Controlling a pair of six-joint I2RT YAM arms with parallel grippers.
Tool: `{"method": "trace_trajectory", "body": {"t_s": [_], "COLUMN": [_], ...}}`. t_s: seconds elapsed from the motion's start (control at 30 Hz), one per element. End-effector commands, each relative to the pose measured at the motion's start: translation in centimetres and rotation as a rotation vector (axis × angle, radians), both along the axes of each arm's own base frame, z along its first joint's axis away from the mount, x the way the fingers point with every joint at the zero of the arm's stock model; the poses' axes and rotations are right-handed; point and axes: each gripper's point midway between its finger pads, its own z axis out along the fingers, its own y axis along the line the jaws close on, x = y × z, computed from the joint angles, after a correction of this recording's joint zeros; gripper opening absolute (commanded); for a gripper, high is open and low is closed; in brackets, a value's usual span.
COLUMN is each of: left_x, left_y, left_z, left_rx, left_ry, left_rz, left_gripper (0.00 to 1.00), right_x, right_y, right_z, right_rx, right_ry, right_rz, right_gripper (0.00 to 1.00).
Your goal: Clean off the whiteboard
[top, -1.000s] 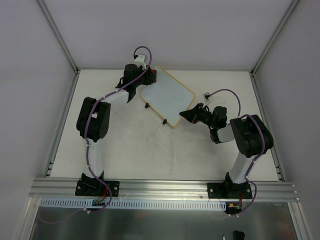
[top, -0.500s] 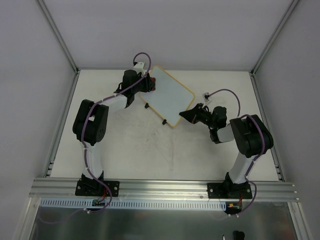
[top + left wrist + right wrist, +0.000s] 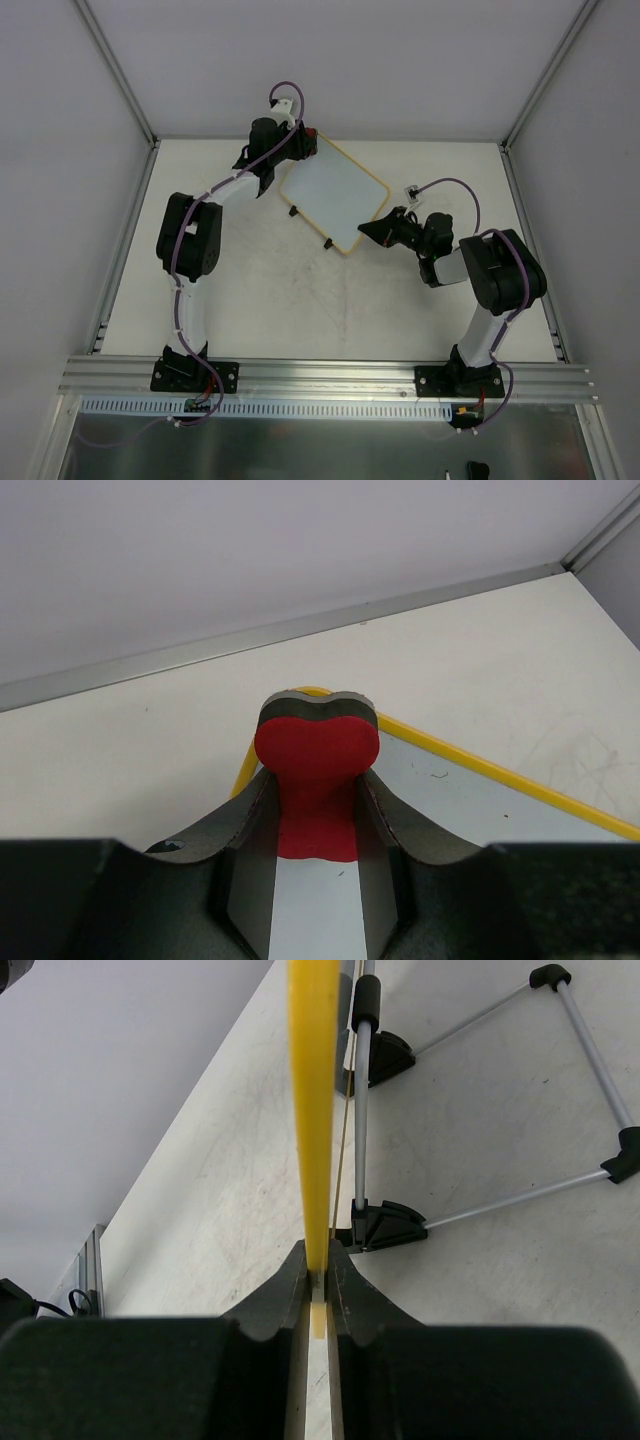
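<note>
**Board pinched on one side, eraser at the far corner**

From above, the whiteboard [image 3: 335,192] sits at the far middle of the table [image 3: 250,290], turned at an angle, with an arm on each side. The left gripper [image 3: 303,143] is up at the board's far left corner. The right gripper [image 3: 368,230] is on its near right edge. From this height the face looks plain white, and only two small black feet [image 3: 293,211] show along the near left edge.

The left wrist camera shows what the overhead view barely catches. A red eraser [image 3: 316,742] with a dark backing is squeezed between the two fingers and bulges out above them. It hangs over the rounded yellow corner of the frame. A few tiny dark specks show on the white face near the frame. Whether the eraser is pressing on the board or is just above it cannot be told.

The right wrist camera looks straight along the board's edge. The fingers are pressed together on the thin yellow frame, pinching it. This view alone shows the stand [image 3: 360,1120], thin metal rods ending in black feet on the table.

The board's face is hidden in the right wrist view, and most of the board is cut off in the left wrist view.
</note>
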Motion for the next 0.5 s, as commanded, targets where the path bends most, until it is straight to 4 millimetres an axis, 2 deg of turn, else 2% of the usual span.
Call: {"method": "trace_trajectory", "body": {"t_s": [0.0, 0.2, 0.23, 0.3, 0.33, 0.4, 0.47], "left_x": [0.3, -1.5, -1.9, -2.7, -3.2, -3.8, -4.5], "left_y": [-0.7, -0.7, -0.5, -0.8, -0.6, -0.6, -0.4], "left_z": [1.1, -0.1, -0.9, -0.4, -1.2, -0.7, -1.5], "left_rx": [0.002, -0.001, -0.001, -0.013, -0.008, -0.014, -0.006], "left_ry": [-0.026, 0.018, 0.039, 0.027, 0.041, 0.033, 0.050], "left_rz": [-0.005, -0.031, -0.033, -0.054, -0.054, -0.058, -0.056], "left_gripper": [0.00, 0.00, 0.00, 0.00, 0.00, 0.00, 0.00], "right_x": [-0.3, -0.3, -0.3, -0.3, -0.3, -0.3, -0.3], "right_y": [1.3, 1.3, 1.2, 1.2, 1.3, 1.3, 1.2], "right_z": [5.4, 5.4, 5.4, 5.4, 5.4, 5.4, 5.4], "right_rx": [0.072, 0.073, 0.073, 0.073, 0.073, 0.073, 0.073], "right_ry": [-0.253, -0.252, -0.252, -0.252, -0.252, -0.252, -0.252], "right_rz": [0.071, 0.072, 0.071, 0.071, 0.072, 0.072, 0.071], "right_gripper": [0.00, 0.00, 0.00, 0.00, 0.00, 0.00, 0.00]}}
